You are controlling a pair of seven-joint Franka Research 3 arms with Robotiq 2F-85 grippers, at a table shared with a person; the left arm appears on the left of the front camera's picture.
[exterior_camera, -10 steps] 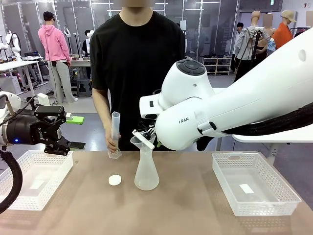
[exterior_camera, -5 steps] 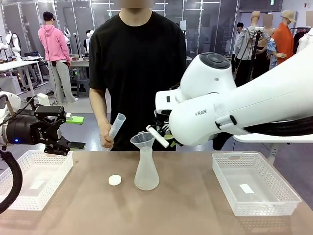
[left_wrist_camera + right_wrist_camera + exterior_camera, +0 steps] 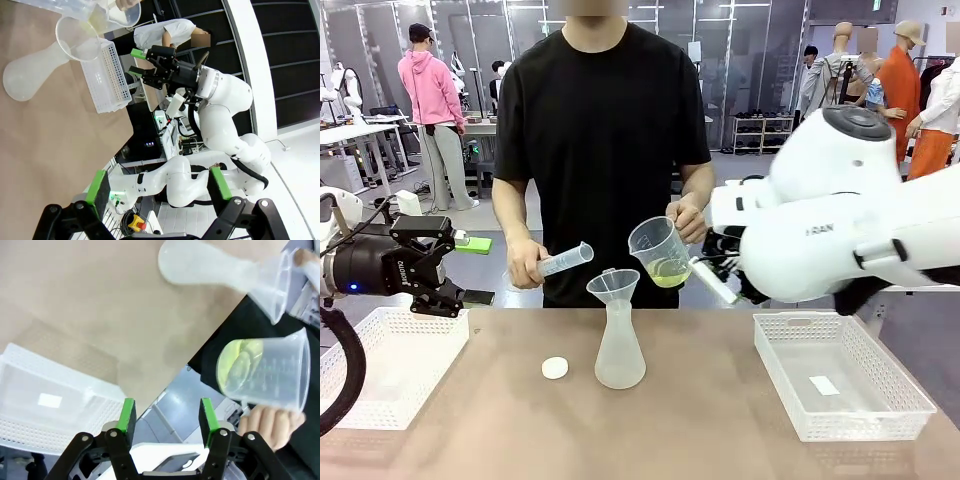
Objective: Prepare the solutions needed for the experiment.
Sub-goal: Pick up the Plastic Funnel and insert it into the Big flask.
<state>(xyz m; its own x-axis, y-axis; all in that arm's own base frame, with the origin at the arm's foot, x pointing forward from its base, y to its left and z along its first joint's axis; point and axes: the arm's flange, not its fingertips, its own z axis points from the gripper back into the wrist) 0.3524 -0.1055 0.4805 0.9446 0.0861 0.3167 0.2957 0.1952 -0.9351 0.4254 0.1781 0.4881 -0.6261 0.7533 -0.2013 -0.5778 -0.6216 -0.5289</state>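
The solutions [image 3: 667, 272] are a thin yellow-green layer in a clear measuring cup [image 3: 658, 250] that a person's hand [image 3: 689, 217] holds tilted just above the funnel [image 3: 613, 285] on a translucent flask [image 3: 619, 348]. The person's other hand holds a clear cylinder [image 3: 564, 262] tipped toward the funnel. My right gripper [image 3: 715, 282] is open beside the cup, to its right. From the right wrist, the cup [image 3: 265, 371] and its liquid [image 3: 234, 360] lie beyond the gripper [image 3: 166, 407], whose jaws are apart and hold nothing. My left gripper [image 3: 438, 300] hangs open over the left basket; its wrist view shows the gripper [image 3: 159, 180] open.
A white basket [image 3: 390, 365] sits at the table's left and another [image 3: 840, 372] at its right. A small white round disc [image 3: 554, 368] lies left of the flask. The person stands at the far edge, behind the flask.
My right arm has pulled back to the right, away from the funnel. The person lifted and tilted the cylinder and brought the cup of liquid over the funnel.
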